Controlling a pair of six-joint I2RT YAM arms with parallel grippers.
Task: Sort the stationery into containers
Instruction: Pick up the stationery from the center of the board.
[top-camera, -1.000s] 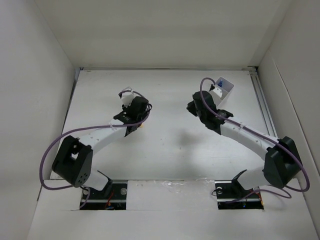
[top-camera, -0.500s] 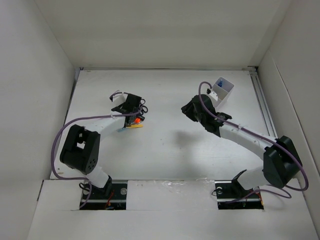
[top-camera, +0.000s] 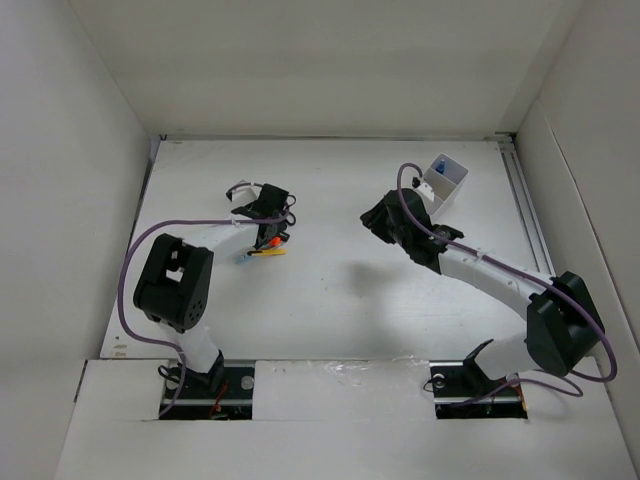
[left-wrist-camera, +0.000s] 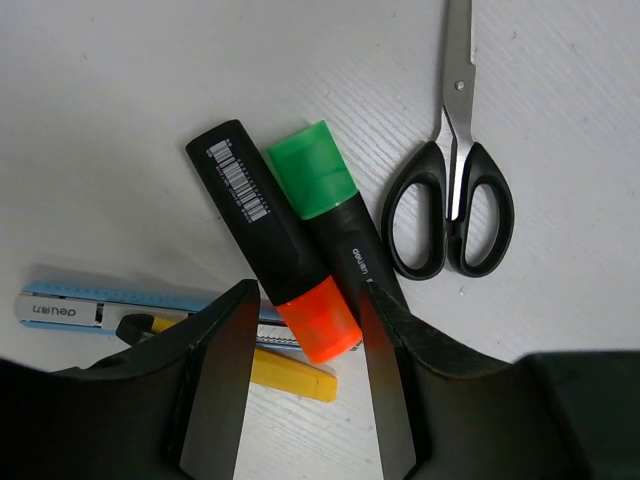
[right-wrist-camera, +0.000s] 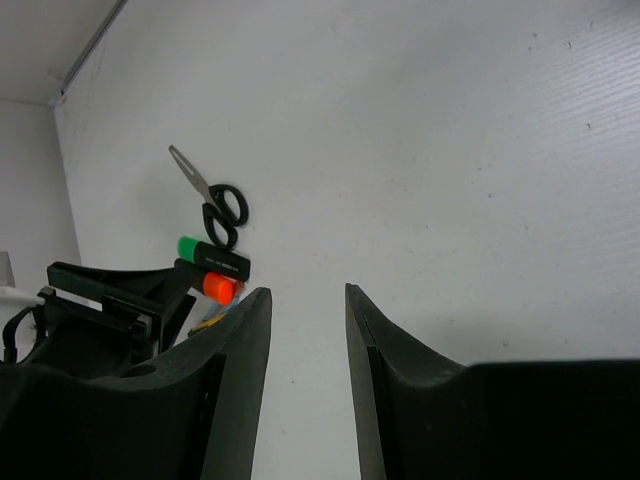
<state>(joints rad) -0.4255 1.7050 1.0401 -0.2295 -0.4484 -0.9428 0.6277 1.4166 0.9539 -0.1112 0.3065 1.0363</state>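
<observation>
Left gripper (left-wrist-camera: 305, 300): we've swung in, jaws parted astride the orange highlighter (left-wrist-camera: 270, 230), not yet gripping.
Right gripper (right-wrist-camera: 305, 300): just opened, now empty.

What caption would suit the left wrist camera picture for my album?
Open left pincer straddling the capped end of the orange highlighter, with green highlighter and scissors lying alongside.

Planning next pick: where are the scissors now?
Left wrist view, upper right: the scissors lie closed on the table, just right of the green highlighter, beyond the left gripper.
</observation>
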